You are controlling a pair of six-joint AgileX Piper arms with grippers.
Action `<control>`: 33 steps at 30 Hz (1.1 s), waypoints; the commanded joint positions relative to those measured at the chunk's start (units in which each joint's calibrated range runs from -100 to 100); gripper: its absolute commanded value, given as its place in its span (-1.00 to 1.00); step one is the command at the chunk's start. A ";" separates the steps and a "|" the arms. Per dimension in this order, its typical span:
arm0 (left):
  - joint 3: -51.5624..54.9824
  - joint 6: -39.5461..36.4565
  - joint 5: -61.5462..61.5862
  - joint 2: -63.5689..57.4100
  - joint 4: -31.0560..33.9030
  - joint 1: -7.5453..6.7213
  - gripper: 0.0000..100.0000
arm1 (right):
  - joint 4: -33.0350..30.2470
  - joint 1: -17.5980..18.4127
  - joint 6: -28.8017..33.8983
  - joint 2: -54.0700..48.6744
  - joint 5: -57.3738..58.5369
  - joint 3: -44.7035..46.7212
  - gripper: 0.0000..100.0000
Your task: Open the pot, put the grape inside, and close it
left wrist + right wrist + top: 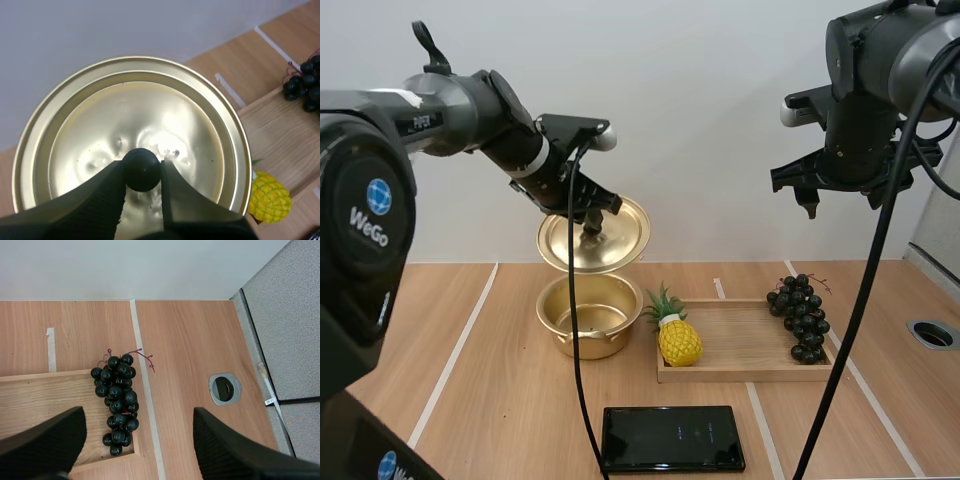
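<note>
One lid (616, 246) — aloft, grapes (801, 316) on tray (740, 346)

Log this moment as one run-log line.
stage: lid off, grapes not yet picked | left gripper: shut on lid, held above open pot | right gripper: open, high above grapes on wooden tray

The pot (582, 312) is uncovered, but the lid (598, 238) hangs tilted over its far rim, pinched at the knob (142, 169) by the left gripper (590, 212), leaving the front and right side free. Just beside the pot on that side stands the pineapple (678, 338), on the left end of the tray (745, 345). Bare tray lies between it and the grapes (800, 318); open air separates them from the spread right gripper (139, 420) above.
</note>
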 commanded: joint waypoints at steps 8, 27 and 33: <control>-8.55 -4.23 -9.98 -13.95 3.45 0.03 -0.97 | -0.74 -0.22 -0.25 -0.48 -0.26 0.25 1.00; -35.51 -14.14 -18.11 -26.79 11.53 0.65 -1.00 | 5.28 -0.22 -5.16 -0.17 -2.61 0.25 1.00; -46.76 -14.78 -18.11 -27.50 14.51 0.65 -1.00 | 5.28 -0.22 -5.61 0.00 -3.65 1.86 1.00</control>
